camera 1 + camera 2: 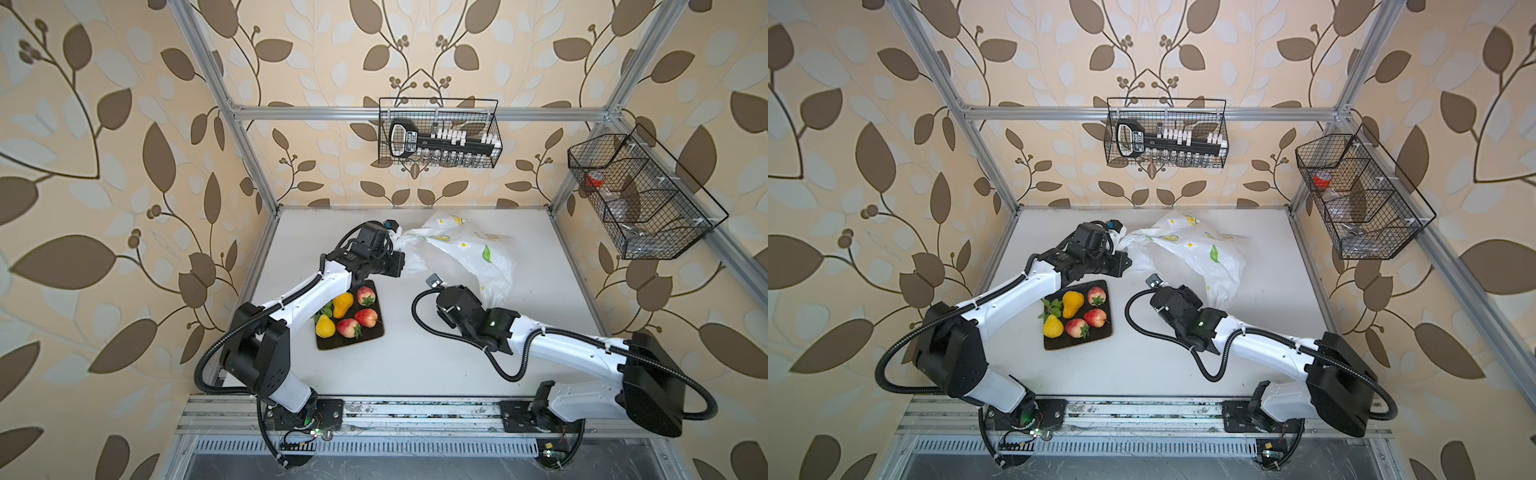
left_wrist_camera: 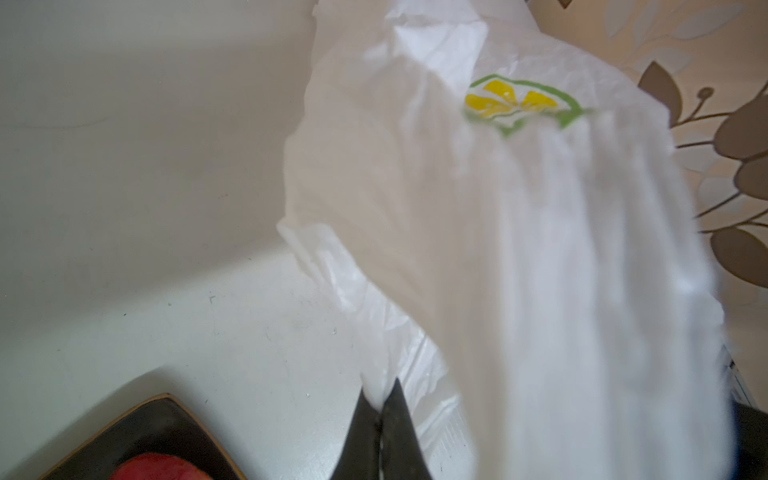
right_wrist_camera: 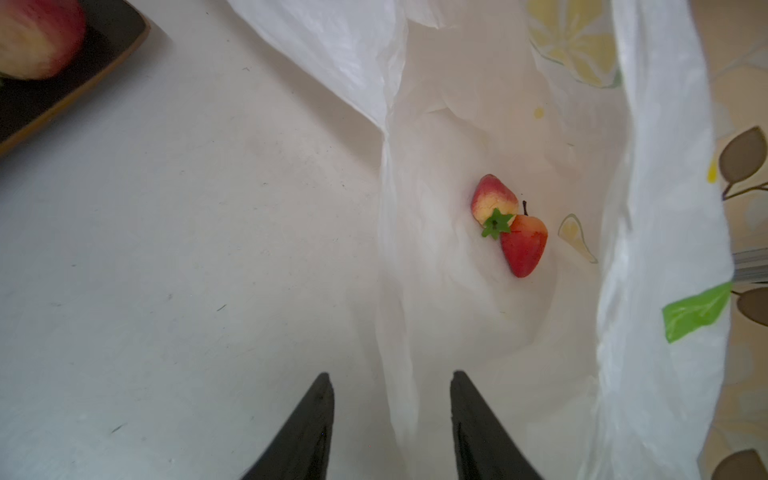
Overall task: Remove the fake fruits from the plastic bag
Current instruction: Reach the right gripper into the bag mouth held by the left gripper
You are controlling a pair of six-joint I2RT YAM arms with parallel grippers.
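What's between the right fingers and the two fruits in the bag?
Just the bare white inside of the plastic bag, in the right wrist view. Nothing else blocks the fake fruits.

leaf-print wallpaper (image 1: 124, 124), aluminium frame (image 1: 311, 113), white tabletop (image 1: 436, 361)

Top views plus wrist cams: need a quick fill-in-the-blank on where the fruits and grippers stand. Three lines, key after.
1. The dark tray holds ___ fake fruits.
2. In the right wrist view, ___ more lie inside the plastic bag.
3. The left gripper is shut on the bag's edge, while the right gripper at the bag's mouth is ___.

Missing words: five; two; open
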